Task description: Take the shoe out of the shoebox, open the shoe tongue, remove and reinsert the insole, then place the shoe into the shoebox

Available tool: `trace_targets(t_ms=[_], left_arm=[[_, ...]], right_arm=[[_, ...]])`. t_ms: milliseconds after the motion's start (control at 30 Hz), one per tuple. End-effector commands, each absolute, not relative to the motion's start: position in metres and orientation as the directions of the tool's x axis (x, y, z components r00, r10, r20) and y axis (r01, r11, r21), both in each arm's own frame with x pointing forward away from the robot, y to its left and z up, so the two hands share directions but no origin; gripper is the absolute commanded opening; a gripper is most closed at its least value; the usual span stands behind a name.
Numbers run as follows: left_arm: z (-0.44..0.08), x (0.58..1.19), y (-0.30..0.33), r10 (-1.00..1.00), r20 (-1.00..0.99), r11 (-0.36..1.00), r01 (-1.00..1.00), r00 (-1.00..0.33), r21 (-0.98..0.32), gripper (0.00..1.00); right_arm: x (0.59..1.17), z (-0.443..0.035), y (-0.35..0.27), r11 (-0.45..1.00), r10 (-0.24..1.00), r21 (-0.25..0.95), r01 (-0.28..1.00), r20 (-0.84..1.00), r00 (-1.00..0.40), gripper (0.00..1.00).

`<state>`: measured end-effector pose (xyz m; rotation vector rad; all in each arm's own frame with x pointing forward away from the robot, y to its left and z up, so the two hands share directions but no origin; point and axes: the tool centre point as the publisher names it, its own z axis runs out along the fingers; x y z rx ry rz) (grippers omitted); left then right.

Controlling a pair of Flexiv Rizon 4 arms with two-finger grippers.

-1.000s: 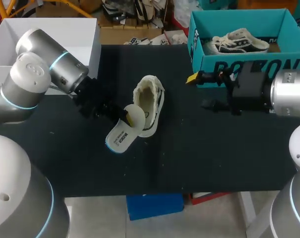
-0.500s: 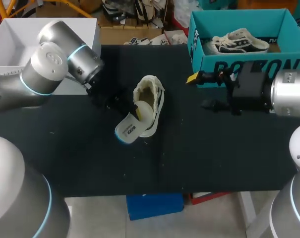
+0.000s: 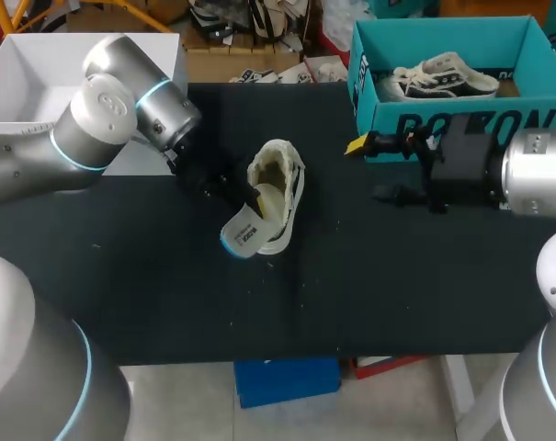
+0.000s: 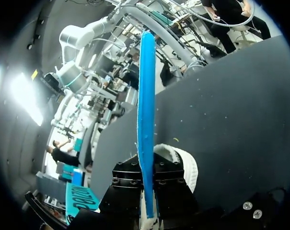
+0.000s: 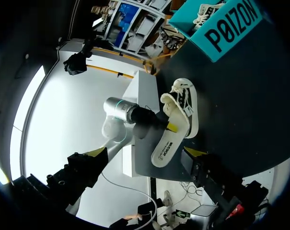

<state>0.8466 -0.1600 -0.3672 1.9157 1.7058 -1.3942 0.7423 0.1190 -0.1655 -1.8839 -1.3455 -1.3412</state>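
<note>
Shoebox first: the teal cardboard shoebox (image 3: 461,119) stands open at the far right corner of the black table (image 3: 397,276), with a black-and-white sneaker (image 3: 438,78) lying inside. The cream canvas shoe (image 3: 279,184) I'm working on is out of the box, near the table's middle, its mouth gaping toward the head camera. The white foam insole with a blue underside (image 3: 243,234) slants out of that mouth, mostly outside the shoe. My left gripper (image 3: 253,202) has its fingers pinched tight on the insole close to the shoe; the left wrist view shows it edge-on between them. My right gripper (image 3: 369,170) hangs just in front of the shoebox, fingers spread wide, holding nothing.

I judge the insole step is in hand, and the insole is going into the shoe. Seating it would need the shoe steadied, since nothing holds it. The sneaker already in the box will crowd the final placing.
</note>
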Motion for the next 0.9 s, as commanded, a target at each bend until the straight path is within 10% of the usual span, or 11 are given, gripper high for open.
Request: trace_targets(t_ms=[33, 433, 533, 667, 900], left_arm=[[-0.371, 0.851, -0.167, 0.655, -0.746, -0.294, 0.868, -0.122, -0.4, 0.0], [-0.376, 0.866, -0.176, 0.656, -0.745, -0.263, 0.89, -0.119, -0.374, 0.0], [-0.371, 0.865, -0.175, 0.654, -0.747, -0.26, 0.892, -0.119, -0.369, 0.48], [-0.363, 0.862, -0.17, 0.651, -0.751, -0.261, 0.895, -0.114, -0.363, 0.62], [-0.349, 0.851, -0.159, 0.651, -0.753, -0.281, 0.893, -0.091, -0.351, 0.54]], right_arm=[[0.742, -0.165, 0.119, -0.414, 0.446, 0.161, 0.896, 0.894, 0.046, 1.0], [0.742, -0.165, 0.119, -0.414, 0.446, 0.161, 0.896, 0.894, 0.046, 1.0], [0.742, -0.165, 0.119, -0.414, 0.446, 0.161, 0.896, 0.894, 0.046, 1.0], [0.742, -0.165, 0.119, -0.414, 0.446, 0.161, 0.896, 0.894, 0.046, 1.0], [0.742, -0.165, 0.119, -0.414, 0.446, 0.161, 0.896, 0.894, 0.046, 1.0]])
